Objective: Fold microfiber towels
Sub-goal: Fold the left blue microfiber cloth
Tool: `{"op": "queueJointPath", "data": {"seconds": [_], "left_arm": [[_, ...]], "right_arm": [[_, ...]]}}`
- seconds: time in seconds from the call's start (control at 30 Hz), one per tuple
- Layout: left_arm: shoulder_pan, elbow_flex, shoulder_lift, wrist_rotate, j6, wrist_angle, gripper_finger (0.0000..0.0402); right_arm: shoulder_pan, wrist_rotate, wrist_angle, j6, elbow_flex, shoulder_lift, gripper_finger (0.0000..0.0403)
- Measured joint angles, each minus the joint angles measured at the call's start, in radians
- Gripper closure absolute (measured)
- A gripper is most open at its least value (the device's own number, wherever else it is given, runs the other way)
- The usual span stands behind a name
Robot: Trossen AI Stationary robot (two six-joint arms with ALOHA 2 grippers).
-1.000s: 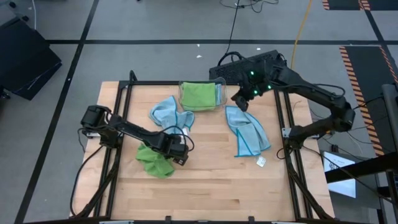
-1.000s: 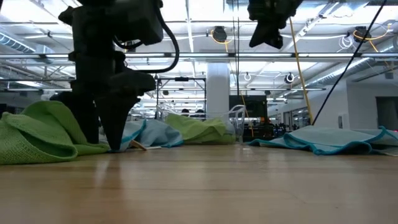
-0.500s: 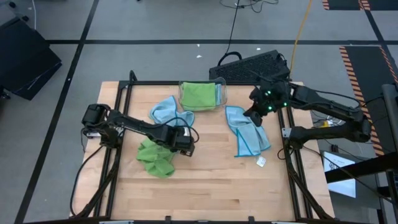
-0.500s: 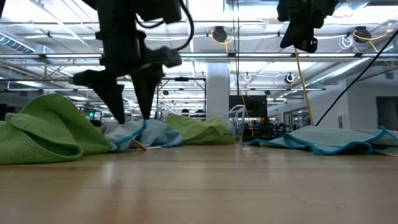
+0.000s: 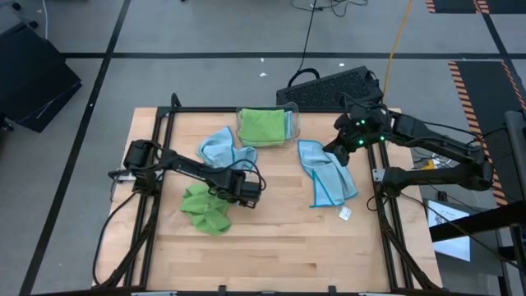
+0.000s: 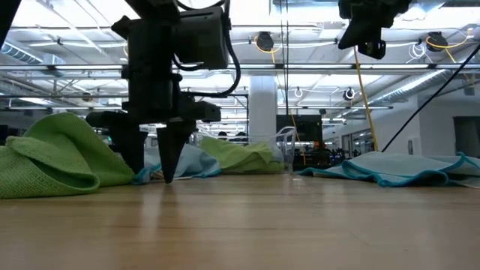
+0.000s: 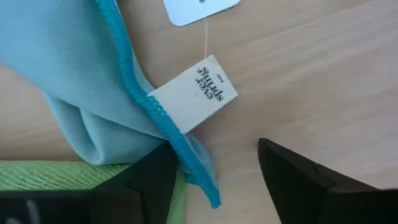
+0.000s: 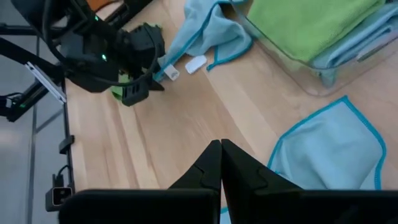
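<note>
A crumpled light blue towel (image 5: 219,148) lies left of centre, its tagged corner (image 7: 198,177) flat on the wood beside a crumpled lime green towel (image 5: 204,210). My left gripper (image 5: 247,196) points straight down over that corner, open, one finger on each side of it (image 7: 214,152). A second light blue towel (image 5: 329,177) lies spread at the right. My right gripper (image 5: 335,150) hangs shut high above it, holding nothing (image 8: 221,155). My left gripper straddles the blue towel's corner edge (image 7: 186,155) just below the white tag (image 7: 194,93), coming from above. One finger (image 7: 152,177) stands right against the hem, but I cannot tell whether it touches. The other finger (image 7: 292,174) is clear of the cloth, over bare wood.
A clear plastic bin (image 5: 292,131) at the far middle holds folded green and blue towels. A loose white tag (image 5: 345,214) lies near the right towel. Bare wood runs along the near half of the table (image 5: 279,255). Black frame rails border both sides.
My left gripper has moved from beside the green towel toward the table's right, to the blue towel's tagged corner, rolling a little. My right gripper has drawn back from beside the bin toward the table's right edge, staying shut and high. The towels have not moved.
</note>
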Motion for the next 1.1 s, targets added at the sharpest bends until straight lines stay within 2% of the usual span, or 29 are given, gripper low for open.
{"op": "queueJointPath", "data": {"seconds": [0.13, 0.3, 0.33, 0.47, 0.63, 0.87, 1.0, 1.1], "left_arm": [[-0.003, 0.001, 0.005, -0.002, 0.019, 0.009, 0.0245], [0.009, -0.001, -0.014, 0.024, 0.074, 0.003, 0.0369], [0.012, -0.001, -0.025, 0.036, 0.08, 0.001, 0.0385], [0.015, 0.023, -0.088, 0.068, 0.096, -0.065, 0.0393], [0.01, 0.12, -0.161, 0.072, 0.186, -0.23, 0.0396], [0.011, 0.301, -0.2, 0.108, 0.461, -0.385, 0.0397], [0.007, 0.397, -0.199, 0.166, 0.432, -0.539, 0.0399], [-0.013, 0.466, -0.197, 0.161, 0.384, -0.609, 0.0399]], "right_arm": [[0.0, 0.0, 0.005, 0.003, 0.0, -0.005, 0.0403], [0.0, 0.0, 0.026, 0.003, 0.0, -0.005, 0.0403], [0.0, 0.0, 0.033, 0.003, 0.0, -0.005, 0.0403], [0.0, 0.002, 0.083, -0.041, 0.0, -0.004, 0.0403], [0.0, 0.004, 0.136, -0.072, 0.0, 0.004, 0.0403], [0.019, -0.014, 0.132, -0.052, 0.0, 0.022, 0.0387], [0.055, -0.052, 0.132, -0.058, 0.001, 0.03, 0.0369], [0.089, -0.052, 0.127, -0.057, 0.001, 0.045, 0.0357]]}}
